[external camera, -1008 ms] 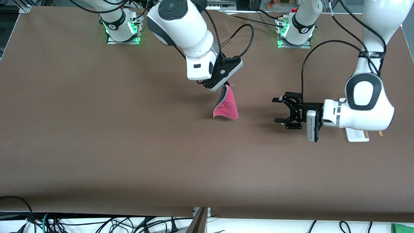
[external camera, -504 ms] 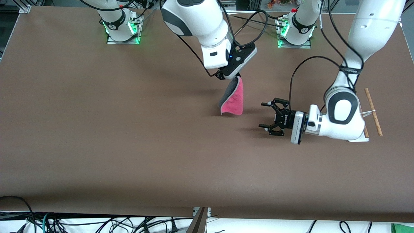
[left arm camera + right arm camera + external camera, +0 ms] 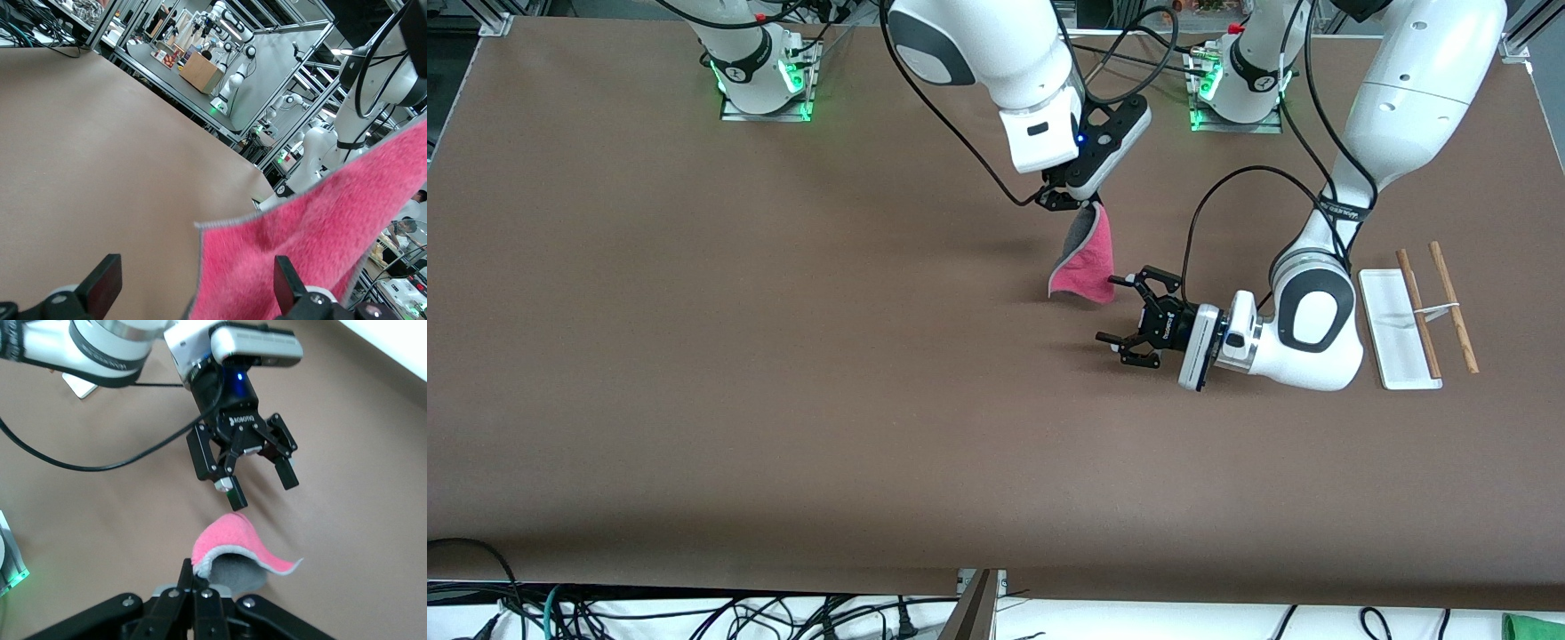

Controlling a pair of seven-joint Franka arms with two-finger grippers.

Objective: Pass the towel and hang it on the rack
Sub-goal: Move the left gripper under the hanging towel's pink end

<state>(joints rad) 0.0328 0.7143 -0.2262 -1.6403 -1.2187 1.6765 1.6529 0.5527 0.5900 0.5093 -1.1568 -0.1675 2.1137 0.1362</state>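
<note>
Now | right jaws [image 3: 1064, 201] clamped on towel [image 3: 1089, 263] corner, hanging | left jaws [image 3: 1120, 309] wide, empty, beside its edge

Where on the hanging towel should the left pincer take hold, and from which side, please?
Probably the towel's free lower edge, approached level from the rack's end. It hangs from the shut right pincer, pink face toward the open left pincer, whose fingers already nearly flank that hem.

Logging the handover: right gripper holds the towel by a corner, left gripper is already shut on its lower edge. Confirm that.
Not quite. The left gripper is open beside the towel, not shut on it; the right wrist view shows its fingers spread. The right gripper does hold a corner.
</note>
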